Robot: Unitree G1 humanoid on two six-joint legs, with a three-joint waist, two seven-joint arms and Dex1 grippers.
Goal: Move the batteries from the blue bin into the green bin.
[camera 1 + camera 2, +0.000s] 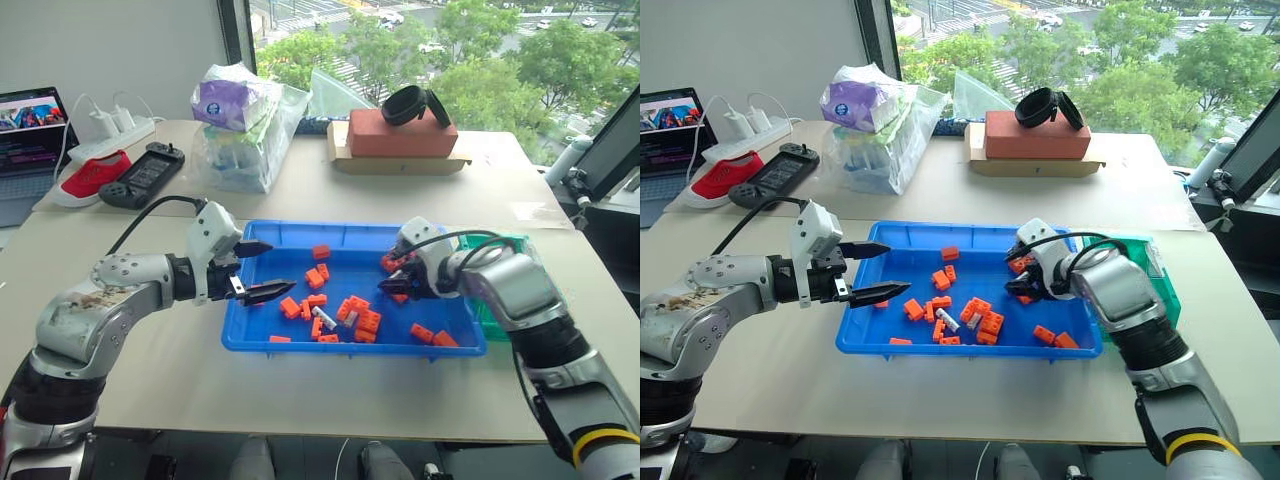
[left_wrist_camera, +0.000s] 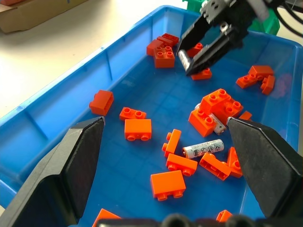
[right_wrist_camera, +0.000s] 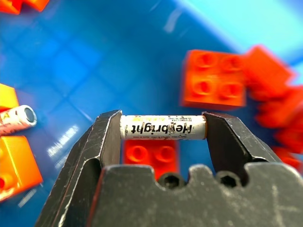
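**Battery gripped end to end above the blue bin; transfer to green bin pending**

The right gripper (image 3: pixel 163 130) is clamped on a battery (image 3: pixel 163 127), the cylinder spanning the gap between the two fingers so that each fingertip presses one end cap. This lengthwise hold appears chosen because the round barrel would roll out of a side pinch. Orange toy bricks (image 3: pixel 214 79) lie below and beyond the fingers, with bare blue floor between them, which suggests the load hangs clear of the blue bin (image 1: pixel 350 347) floor.

The green bin (image 1: pixel 512 244) sits just outside the blue bin's right end, close behind this gripper's wrist, so the carry is judged short.

The left gripper (image 2: pixel 168 156) hovers with fingers spread wide over the left part of the blue bin, holding nothing. Directly ahead of it, between its fingertips, lies a second battery (image 2: pixel 203 149) among bricks, and a third battery (image 2: pixel 217 124) rests partly under an orange brick just beyond. That pose reads as staging for the next pick.

Risk noted: end-cap contact is small; a jolt could spring the battery free.
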